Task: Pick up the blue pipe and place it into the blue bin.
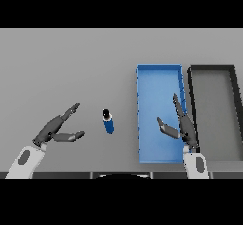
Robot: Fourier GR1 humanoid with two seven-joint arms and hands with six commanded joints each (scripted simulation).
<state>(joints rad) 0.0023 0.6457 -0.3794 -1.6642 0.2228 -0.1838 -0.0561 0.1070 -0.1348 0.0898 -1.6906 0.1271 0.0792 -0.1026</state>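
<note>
Head view shows the blue pipe (108, 121), apparently upright, ungrasped on the worktop (71, 67) between the open left hand (56, 129) and the blue bin (159, 77), beneath the open right hand (182, 124); next: grasp.

One blue pipe (108, 121) stands on the table between the two hands. Two bins sit side by side: one blue bin (158, 72) under the right hand, one dark bin (212, 68) just beyond it.
</note>
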